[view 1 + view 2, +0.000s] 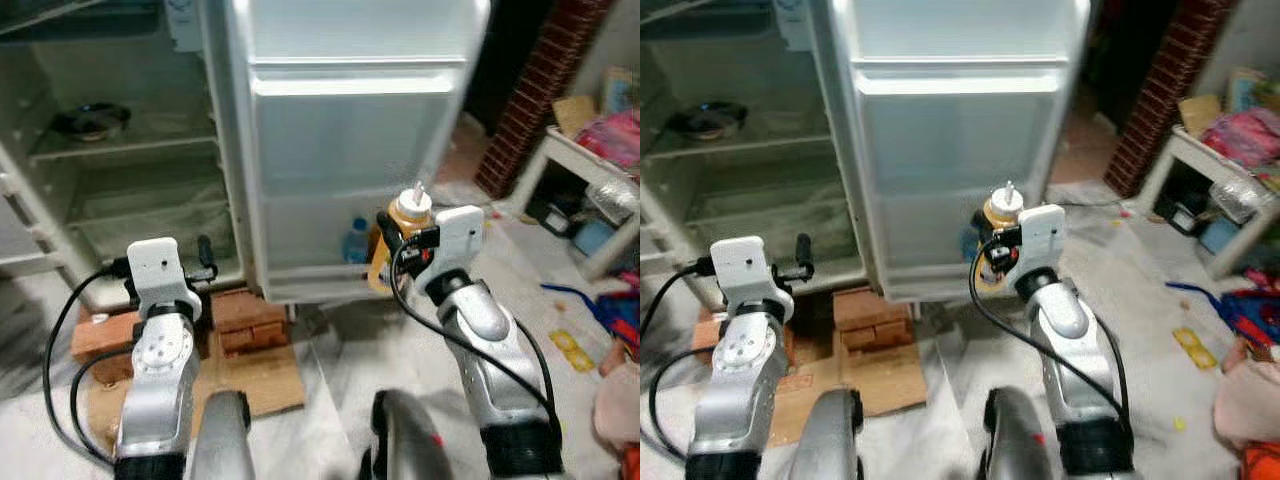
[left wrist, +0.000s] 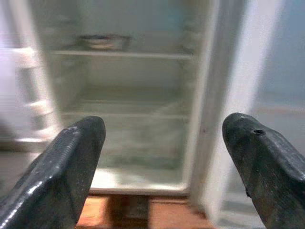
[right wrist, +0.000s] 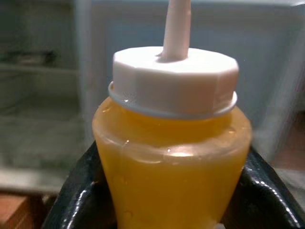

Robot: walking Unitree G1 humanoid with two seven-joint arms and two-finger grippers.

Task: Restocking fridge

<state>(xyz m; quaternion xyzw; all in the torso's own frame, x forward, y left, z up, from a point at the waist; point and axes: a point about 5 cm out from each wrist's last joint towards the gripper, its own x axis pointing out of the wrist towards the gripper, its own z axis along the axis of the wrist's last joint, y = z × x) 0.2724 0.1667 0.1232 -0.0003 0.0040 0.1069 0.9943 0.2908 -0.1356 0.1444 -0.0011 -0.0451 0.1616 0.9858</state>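
A yellow squeeze bottle (image 1: 410,214) with a white cap and nozzle stands upright in my right gripper (image 1: 396,243), which is shut on its body (image 3: 171,167). It hangs just in front of the lower shelf of the open white fridge door (image 1: 350,150), where a small blue bottle (image 1: 356,242) stands. My left gripper (image 1: 205,265) is open with nothing between its fingers (image 2: 62,176). It points into the fridge's open compartment (image 2: 138,119). A dark bowl (image 1: 90,122) rests on an upper shelf inside.
Red bricks (image 1: 250,320) and flat cardboard (image 1: 270,385) lie on the floor under the fridge. A brick column (image 1: 530,90) and a cluttered white table (image 1: 590,160) stand at the right. Loose items litter the floor at the far right (image 1: 575,350).
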